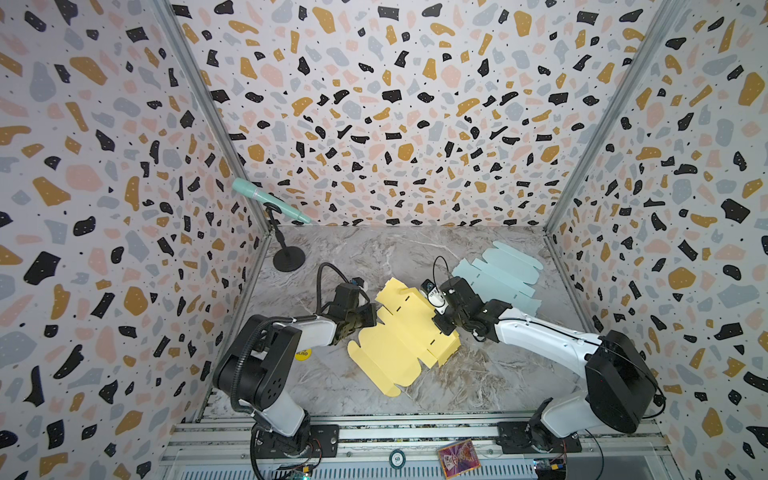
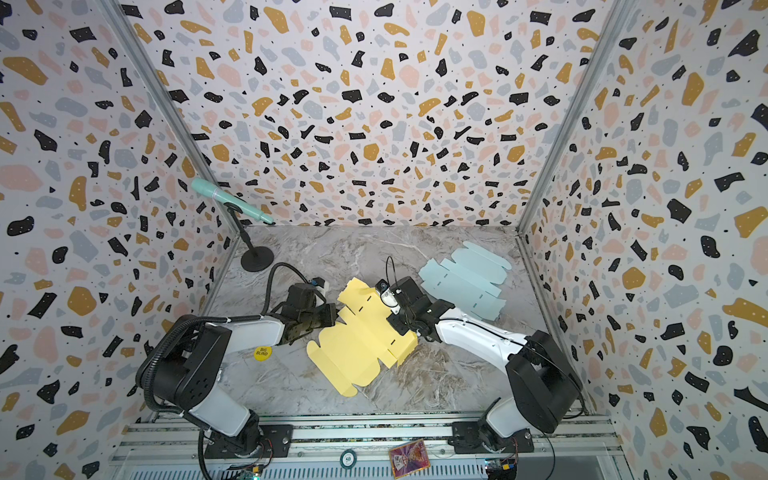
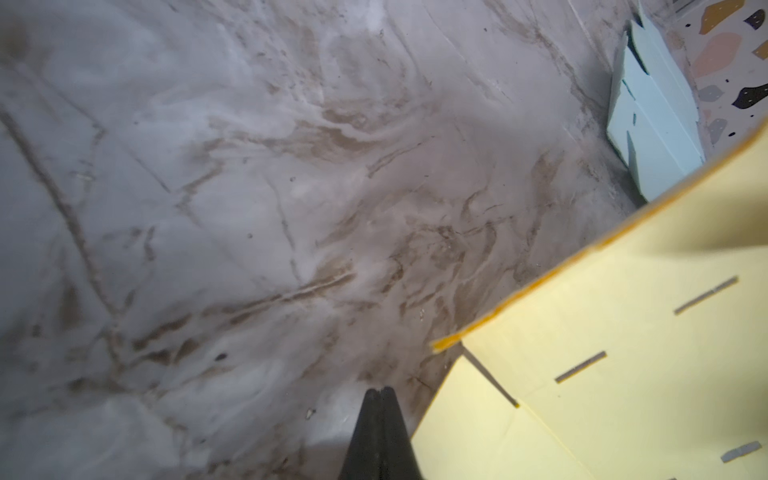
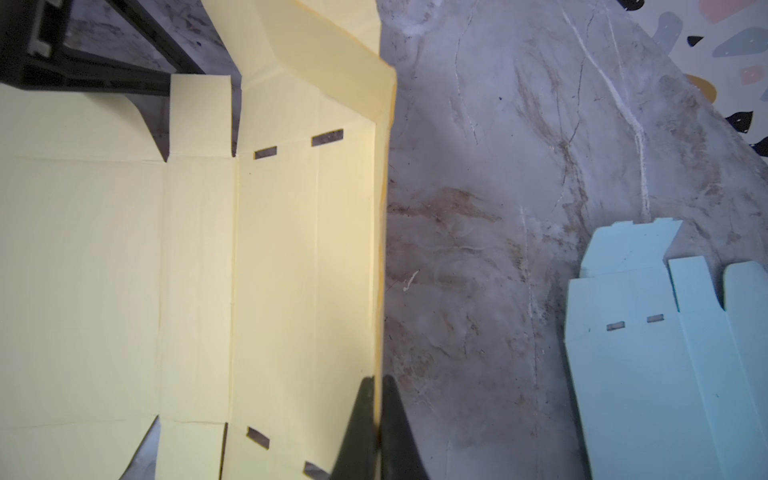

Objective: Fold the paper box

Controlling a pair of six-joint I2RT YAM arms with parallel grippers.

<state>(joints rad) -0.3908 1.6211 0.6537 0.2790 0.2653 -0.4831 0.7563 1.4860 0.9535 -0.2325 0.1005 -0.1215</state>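
The paper box [image 1: 399, 336] [image 2: 357, 345] is a flat yellow die-cut sheet with slots, lying in the middle of the marble table in both top views. My right gripper [image 1: 441, 327] [image 2: 399, 326] [image 4: 377, 380] is shut on the sheet's right edge panel, which stands lifted off the table; in the right wrist view the yellow sheet [image 4: 270, 270] spreads away from that edge. My left gripper [image 1: 371, 311] [image 2: 332, 309] [image 3: 381, 390] is shut and empty. It hovers just beside the yellow sheet's [image 3: 623, 374] left edge, without touching it.
A second flat sheet, pale blue [image 1: 498, 278] [image 2: 465, 278] [image 4: 665, 353] [image 3: 652, 124], lies at the back right near the wall. A teal microphone on a black stand [image 1: 286, 255] stands at the back left. A yellow round sticker [image 2: 262, 353] lies under my left arm.
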